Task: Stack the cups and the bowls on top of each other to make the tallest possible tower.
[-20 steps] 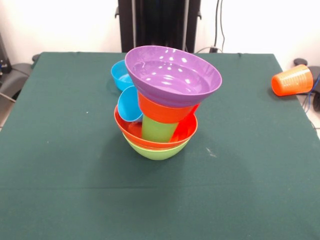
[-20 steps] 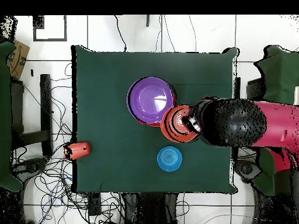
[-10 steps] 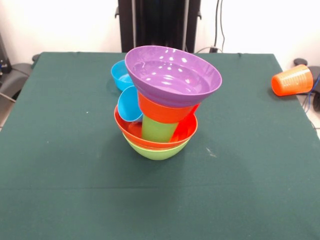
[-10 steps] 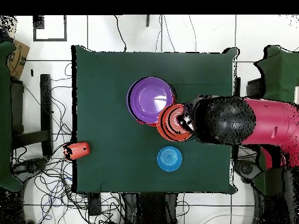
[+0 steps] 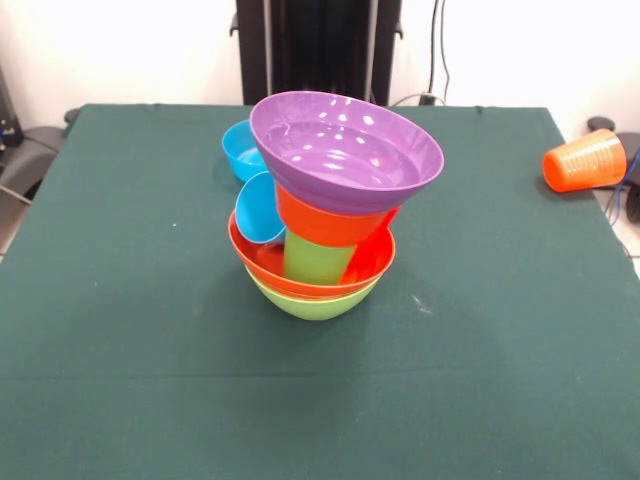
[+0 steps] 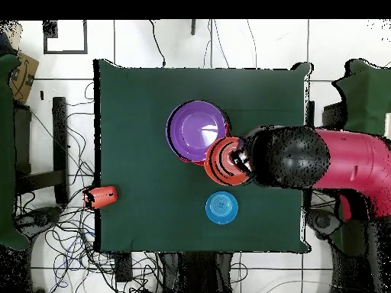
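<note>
The tower (image 5: 325, 215) stands mid-table: a large lime green bowl (image 5: 312, 303) at the base, then an orange-red bowl (image 5: 372, 262) holding a lime green cup (image 5: 315, 257) and a leaning light blue cup (image 5: 260, 208), then a small orange bowl (image 5: 325, 222), with the purple bowl (image 5: 345, 140) tilted on top. From overhead the purple bowl (image 6: 198, 130) hides the pile. My gripper (image 6: 244, 159) shows only overhead, at the arm's tip. It carries another small orange bowl (image 6: 226, 161) high up, beside the purple bowl's rim. The front view shows neither.
A small blue bowl (image 5: 240, 150) stands on the green cloth behind the tower; it also shows overhead (image 6: 221, 207). An orange cup (image 5: 585, 160) lies on its side at the table's edge; it also shows overhead (image 6: 101, 197). My red arm (image 6: 336, 164) reaches in from the right overhead.
In the overhead view my arm and the orange bowl it carries have shifted a little to the left, towards the purple bowl. The tower has not moved.
</note>
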Robot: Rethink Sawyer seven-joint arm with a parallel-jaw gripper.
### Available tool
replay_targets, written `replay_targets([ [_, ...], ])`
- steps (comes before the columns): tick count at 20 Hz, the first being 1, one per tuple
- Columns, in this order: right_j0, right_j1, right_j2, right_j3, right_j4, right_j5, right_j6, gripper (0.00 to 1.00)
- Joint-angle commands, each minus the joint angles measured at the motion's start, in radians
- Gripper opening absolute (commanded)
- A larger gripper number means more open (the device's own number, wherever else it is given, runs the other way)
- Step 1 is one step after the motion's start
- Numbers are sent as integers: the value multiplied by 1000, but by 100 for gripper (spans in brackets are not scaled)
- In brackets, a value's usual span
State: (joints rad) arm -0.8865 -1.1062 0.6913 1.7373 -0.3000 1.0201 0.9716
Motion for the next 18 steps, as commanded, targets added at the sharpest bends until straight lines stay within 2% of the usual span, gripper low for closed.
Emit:
replay_targets([
  [1,45,81,-72,7,-28,-75,163,0],
  [10,72,113,-102,8,-41,-124,182,0],
  [18,84,110,-128,20,-32,-154,171,0],
])
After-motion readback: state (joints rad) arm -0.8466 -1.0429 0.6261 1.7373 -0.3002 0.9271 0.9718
